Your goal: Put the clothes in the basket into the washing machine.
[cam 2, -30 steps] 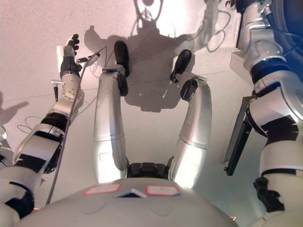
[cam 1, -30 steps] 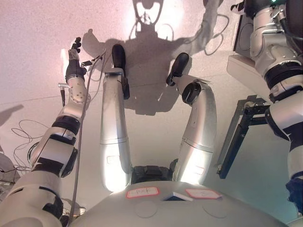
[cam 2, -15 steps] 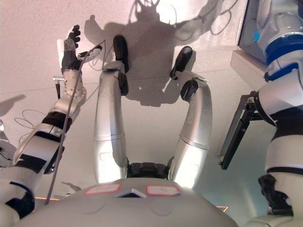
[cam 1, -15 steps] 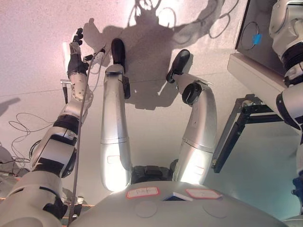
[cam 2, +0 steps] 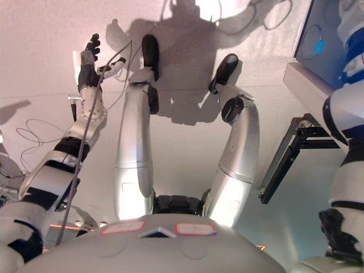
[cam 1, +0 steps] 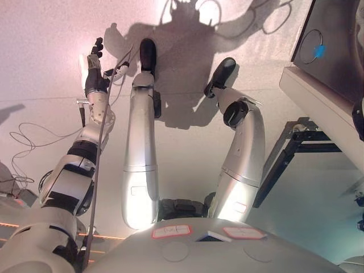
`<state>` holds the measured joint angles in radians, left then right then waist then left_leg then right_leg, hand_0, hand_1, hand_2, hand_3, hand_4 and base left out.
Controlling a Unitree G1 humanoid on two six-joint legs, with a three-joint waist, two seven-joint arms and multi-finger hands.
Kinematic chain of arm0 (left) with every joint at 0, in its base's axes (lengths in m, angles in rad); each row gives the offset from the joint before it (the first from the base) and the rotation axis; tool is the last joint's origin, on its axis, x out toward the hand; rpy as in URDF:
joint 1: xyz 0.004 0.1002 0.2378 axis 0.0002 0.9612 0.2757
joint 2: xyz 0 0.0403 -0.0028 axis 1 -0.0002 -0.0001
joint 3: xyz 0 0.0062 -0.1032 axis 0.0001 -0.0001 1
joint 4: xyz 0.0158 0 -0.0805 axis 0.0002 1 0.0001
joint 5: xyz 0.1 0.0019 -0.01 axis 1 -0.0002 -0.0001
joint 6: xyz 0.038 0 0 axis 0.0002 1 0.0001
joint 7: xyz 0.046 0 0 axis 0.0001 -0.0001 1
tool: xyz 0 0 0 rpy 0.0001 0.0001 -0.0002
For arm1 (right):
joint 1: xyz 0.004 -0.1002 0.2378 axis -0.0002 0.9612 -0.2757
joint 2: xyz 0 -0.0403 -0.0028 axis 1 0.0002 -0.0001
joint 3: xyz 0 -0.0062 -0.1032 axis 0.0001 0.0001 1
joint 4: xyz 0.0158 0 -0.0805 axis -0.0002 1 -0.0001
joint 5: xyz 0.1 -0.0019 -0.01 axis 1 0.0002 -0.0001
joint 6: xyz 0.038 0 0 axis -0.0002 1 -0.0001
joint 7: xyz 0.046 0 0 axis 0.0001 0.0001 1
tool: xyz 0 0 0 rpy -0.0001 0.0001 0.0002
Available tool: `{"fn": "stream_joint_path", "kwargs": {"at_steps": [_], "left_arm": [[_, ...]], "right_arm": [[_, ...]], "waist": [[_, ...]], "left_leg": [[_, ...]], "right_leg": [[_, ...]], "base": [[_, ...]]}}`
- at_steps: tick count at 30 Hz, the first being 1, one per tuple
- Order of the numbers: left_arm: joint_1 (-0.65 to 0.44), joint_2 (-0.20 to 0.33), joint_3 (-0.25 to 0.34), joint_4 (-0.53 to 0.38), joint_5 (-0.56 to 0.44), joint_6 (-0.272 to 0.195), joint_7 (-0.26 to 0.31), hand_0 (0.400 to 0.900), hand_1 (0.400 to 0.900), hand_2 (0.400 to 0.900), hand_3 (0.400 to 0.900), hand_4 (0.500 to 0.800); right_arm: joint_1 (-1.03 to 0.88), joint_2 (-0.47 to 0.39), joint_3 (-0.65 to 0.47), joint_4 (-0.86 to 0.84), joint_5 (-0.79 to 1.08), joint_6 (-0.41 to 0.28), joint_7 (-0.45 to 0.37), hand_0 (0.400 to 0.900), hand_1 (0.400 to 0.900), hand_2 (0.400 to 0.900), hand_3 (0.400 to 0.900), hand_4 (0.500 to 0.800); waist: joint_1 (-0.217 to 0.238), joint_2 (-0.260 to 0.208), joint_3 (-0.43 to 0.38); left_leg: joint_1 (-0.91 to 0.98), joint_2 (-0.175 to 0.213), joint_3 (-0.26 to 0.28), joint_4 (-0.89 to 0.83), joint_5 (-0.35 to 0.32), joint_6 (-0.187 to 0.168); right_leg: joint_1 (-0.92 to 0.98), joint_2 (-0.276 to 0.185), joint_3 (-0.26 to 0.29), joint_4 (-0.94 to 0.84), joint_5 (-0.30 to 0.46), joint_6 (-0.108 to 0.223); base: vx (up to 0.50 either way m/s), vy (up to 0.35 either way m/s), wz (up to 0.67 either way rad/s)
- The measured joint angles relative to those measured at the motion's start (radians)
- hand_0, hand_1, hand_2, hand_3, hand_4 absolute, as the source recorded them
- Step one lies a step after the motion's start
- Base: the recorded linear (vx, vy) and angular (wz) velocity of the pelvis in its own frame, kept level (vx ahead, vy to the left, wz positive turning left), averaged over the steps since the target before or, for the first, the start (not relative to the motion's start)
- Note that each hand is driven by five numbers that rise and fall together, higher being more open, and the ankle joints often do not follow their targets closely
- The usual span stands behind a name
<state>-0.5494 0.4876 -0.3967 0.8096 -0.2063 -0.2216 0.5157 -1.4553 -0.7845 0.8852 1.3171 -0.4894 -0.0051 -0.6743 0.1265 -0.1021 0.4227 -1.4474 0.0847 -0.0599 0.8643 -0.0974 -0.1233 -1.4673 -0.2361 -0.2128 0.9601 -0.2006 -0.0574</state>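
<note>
The left hand (cam 1: 95, 71), fingers straight and empty, is at the upper left over bare floor (cam 1: 40, 68), the washing machine (cam 1: 335, 45) lies at the upper right, and no basket, clothes or right hand shows.

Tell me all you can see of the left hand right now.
The left hand is dark with white covers on some fingers. It is raised at the upper left on a silver-grey arm, above the pale floor. Its fingers are spread and relaxed, holding nothing. No clothes or basket show near it.
</note>
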Motion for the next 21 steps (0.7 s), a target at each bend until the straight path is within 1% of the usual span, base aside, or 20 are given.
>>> {"fn": "stream_joint_path", "kwargs": {"at_steps": [6,11,14,15,16,17,18,20,21], "left_arm": [[-0.002,0.000,0.000,-0.015,0.000,0.000,0.000,0.900,0.900,0.900,0.900,0.800],[0.004,-0.001,0.000,-0.048,0.001,0.001,0.000,0.900,0.900,0.900,0.900,0.800],[0.005,-0.001,0.001,-0.051,0.002,0.000,0.000,0.900,0.900,0.900,0.900,0.800],[-0.002,-0.002,0.000,-0.047,0.002,0.001,0.000,0.900,0.900,0.900,0.900,0.800],[-0.056,-0.019,-0.023,0.057,0.004,0.002,0.009,0.900,0.900,0.900,0.900,0.800],[-0.093,-0.022,-0.034,0.098,0.007,0.037,0.005,0.900,0.900,0.900,0.900,0.800],[-0.097,-0.014,-0.028,0.085,0.010,0.044,0.005,0.900,0.900,0.900,0.900,0.800],[-0.093,-0.006,-0.025,0.047,0.013,0.019,0.001,0.900,0.900,0.900,0.900,0.800],[-0.093,-0.007,-0.026,0.044,0.012,0.016,-0.002,0.900,0.900,0.900,0.900,0.800]], "right_arm": [[0.002,-0.001,-0.003,0.015,0.039,0.000,0.028,0.900,0.900,0.900,0.900,0.800],[0.006,-0.001,-0.008,0.032,0.067,-0.002,0.062,0.900,0.900,0.900,0.900,0.800],[0.007,-0.001,-0.009,0.048,0.077,-0.002,0.084,0.900,0.900,0.900,0.900,0.800],[0.007,0.000,-0.008,0.050,0.077,-0.001,0.093,0.847,0.847,0.847,0.847,0.768],[0.008,0.005,-0.021,0.051,0.078,0.001,0.099,0.590,0.590,0.590,0.590,0.614],[0.004,0.012,-0.021,0.051,0.080,0.002,0.100,0.441,0.441,0.441,0.441,0.525],[-0.004,0.012,-0.012,0.052,0.078,0.003,0.101,0.400,0.400,0.400,0.400,0.500],[-0.022,0.007,-0.011,0.059,0.077,0.009,0.108,0.400,0.400,0.400,0.400,0.500],[-0.032,0.007,-0.009,0.059,0.077,0.010,0.114,0.400,0.400,0.400,0.400,0.500]], "waist": [[0.009,0.000,0.000],[0.010,0.000,0.000],[0.011,0.000,0.000],[0.007,0.000,0.000],[0.006,0.004,-0.003],[0.007,0.005,-0.003],[0.005,0.007,-0.004],[0.009,0.008,-0.004],[0.010,0.008,-0.004]], "left_leg": [[-0.009,-0.001,-0.001,-0.002,0.000,0.000],[-0.015,-0.003,-0.002,0.004,0.000,0.001],[-0.016,-0.007,0.000,0.004,0.001,0.002],[-0.016,-0.007,0.001,0.005,0.001,0.002],[-0.016,-0.003,0.004,0.006,0.004,0.004],[-0.020,-0.005,0.005,0.011,0.003,0.005],[-0.033,-0.004,0.004,0.018,0.001,0.005],[-0.043,-0.002,0.004,0.025,-0.002,0.005],[-0.044,-0.002,0.004,0.028,-0.002,0.005]], "right_leg": [[-0.004,0.000,-0.008,-0.002,0.000,0.000],[-0.010,-0.001,-0.004,0.006,0.000,0.000],[-0.014,-0.005,-0.001,0.011,0.000,0.000],[-0.016,-0.006,0.000,0.010,0.000,0.000],[-0.018,-0.005,0.002,0.008,0.000,0.000],[-0.021,-0.004,0.004,0.009,0.002,0.000],[-0.030,-0.002,0.005,0.014,0.002,0.000],[-0.042,-0.001,0.006,0.020,0.003,0.000],[-0.042,-0.001,0.006,0.021,0.003,0.000]], "base": [[0.00,0.000,0.00],[0.00,0.000,0.00],[-0.01,0.020,-0.07],[-0.01,0.048,-0.21],[0.00,0.037,-0.16],[0.00,0.000,0.00],[-0.01,-0.005,0.06],[-0.01,-0.002,0.02],[0.00,0.000,0.00]]}}
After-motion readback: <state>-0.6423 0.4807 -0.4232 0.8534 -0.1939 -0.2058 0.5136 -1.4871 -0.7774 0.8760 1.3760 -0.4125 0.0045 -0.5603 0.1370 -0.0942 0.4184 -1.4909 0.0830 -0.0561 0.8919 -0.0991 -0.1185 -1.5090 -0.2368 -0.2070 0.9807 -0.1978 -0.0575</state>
